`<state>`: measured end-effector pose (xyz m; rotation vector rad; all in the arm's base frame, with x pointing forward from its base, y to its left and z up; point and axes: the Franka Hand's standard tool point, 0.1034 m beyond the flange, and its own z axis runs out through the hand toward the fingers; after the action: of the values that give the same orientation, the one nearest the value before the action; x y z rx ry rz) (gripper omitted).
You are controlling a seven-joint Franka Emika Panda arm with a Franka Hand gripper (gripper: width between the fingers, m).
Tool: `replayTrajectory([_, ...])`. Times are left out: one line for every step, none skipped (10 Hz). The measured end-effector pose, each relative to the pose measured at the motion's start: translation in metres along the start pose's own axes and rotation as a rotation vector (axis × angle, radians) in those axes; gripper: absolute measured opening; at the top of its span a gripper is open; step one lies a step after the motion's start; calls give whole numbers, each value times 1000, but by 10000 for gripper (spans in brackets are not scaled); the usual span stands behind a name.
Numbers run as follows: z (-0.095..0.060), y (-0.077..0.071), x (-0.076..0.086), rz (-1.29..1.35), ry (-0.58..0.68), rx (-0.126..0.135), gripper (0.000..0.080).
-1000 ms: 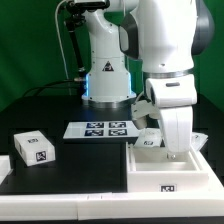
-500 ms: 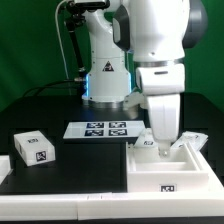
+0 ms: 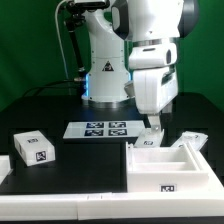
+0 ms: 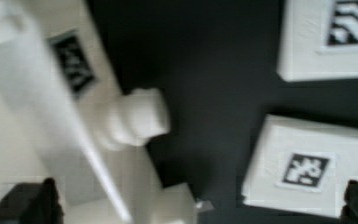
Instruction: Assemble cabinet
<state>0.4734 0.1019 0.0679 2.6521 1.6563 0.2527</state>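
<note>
The cabinet box (image 3: 168, 170), large, white and open-topped with a tag on its front wall, lies at the exterior view's right front. My gripper (image 3: 152, 124) hangs above the box's far left corner, open and empty. In the wrist view my gripper (image 4: 190, 200) has its dark fingertips (image 4: 23, 200) wide apart. Below them lie the box wall (image 4: 51, 110), which carries a tag and a rounded white knob (image 4: 137, 115), and two tagged white blocks (image 4: 311, 162) (image 4: 345, 35). A small tagged block (image 3: 191, 138) lies behind the box. A larger tagged block (image 3: 33, 147) sits at the left.
The marker board (image 3: 100, 129) lies in front of the robot base (image 3: 105, 85). Another white piece (image 3: 4, 164) sits at the far left edge. A white ledge runs along the table's front. The table top is black.
My gripper has risen out of the cabinet box and moved toward the exterior view's left. The box and the blocks have not moved.
</note>
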Motion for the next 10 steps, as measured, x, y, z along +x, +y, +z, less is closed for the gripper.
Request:
replayTrajectory([5,-13,7,30,10,0,797])
replayTrajectory([11,-26,16,67,11,13,797])
replayTrajectory([17,-35,24,81,14,21,797])
replayTrajectory([22,-38,25,77,15,26,797])
replayTrajectory([21,-35,23,83,15,22,797])
replayTrajectory([21,-35,23,82,15,23,797])
replayTrajectory([22,-35,21,85,15,23,797])
replayTrajectory([27,-36,18,115,21,20,797])
replayTrajectory([31,-50,24,158,38,18,797])
replayTrajectory([35,-60,27,144,41,23,797])
